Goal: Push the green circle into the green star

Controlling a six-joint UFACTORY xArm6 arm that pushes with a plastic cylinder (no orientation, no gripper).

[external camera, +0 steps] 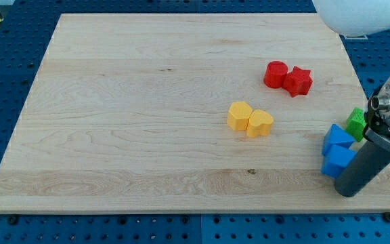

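Resting bare at the board's lower right, my tip [347, 192], one green block [356, 124] above, shape unclear.

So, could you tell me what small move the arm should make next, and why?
Probably draw my tip away from the two blue blocks it sits beside. Only one green block shows, half hidden behind the arm, so its shape and the other green block's whereabouts cannot be told.

Green block [356, 124] mostly hidden behind rod, shape unclear; second green block unseen.
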